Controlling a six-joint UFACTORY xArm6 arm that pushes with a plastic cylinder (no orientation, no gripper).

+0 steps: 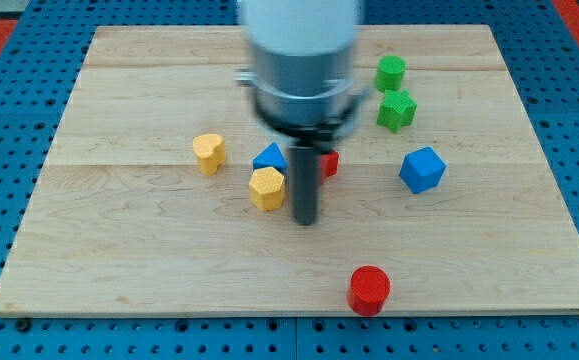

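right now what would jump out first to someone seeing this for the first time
The big pale arm drops in from the view's top centre, ending in a dark rod whose end, my tip, rests on the wooden board just right of a yellow block. A blue block and a partly hidden red block crowd the rod. A red cylinder sits alone near the view's bottom edge.

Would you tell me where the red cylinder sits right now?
The red cylinder stands alone near the board's bottom edge, right of centre, below my tip.
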